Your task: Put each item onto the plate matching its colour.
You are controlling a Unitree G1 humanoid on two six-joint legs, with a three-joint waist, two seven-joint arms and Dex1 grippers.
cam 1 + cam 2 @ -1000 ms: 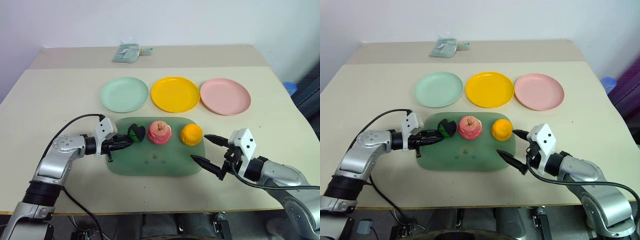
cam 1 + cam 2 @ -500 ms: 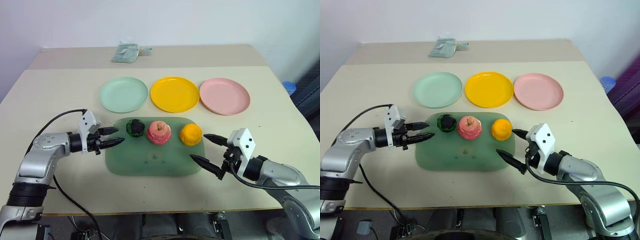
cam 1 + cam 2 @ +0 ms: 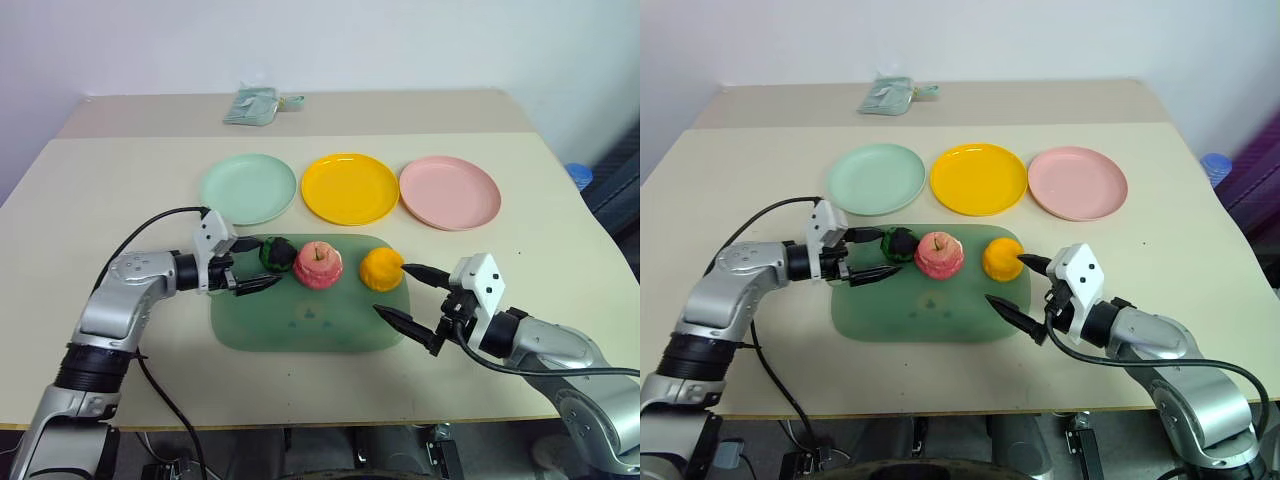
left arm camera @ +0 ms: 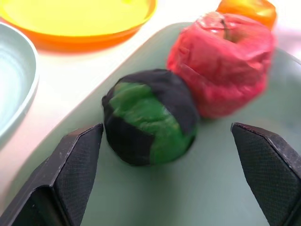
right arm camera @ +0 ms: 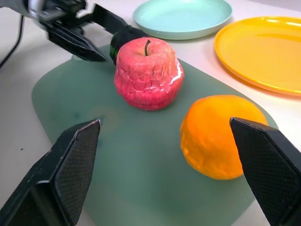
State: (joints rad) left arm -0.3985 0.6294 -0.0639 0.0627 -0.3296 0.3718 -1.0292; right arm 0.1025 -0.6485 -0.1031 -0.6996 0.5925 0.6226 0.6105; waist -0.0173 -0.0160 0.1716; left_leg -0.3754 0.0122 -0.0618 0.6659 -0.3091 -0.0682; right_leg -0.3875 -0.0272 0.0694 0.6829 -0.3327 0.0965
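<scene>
Left hand [image 3: 253, 267] spread around the green lump [image 3: 276, 254] on the mat [image 3: 300, 325]; right hand [image 3: 410, 295] spread near the orange [image 3: 381, 268].

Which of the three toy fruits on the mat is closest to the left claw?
The dark green-and-black fruit, at the left end of the row. The open left claw sits around it; the pink apple and orange fruit lie farther right.
</scene>
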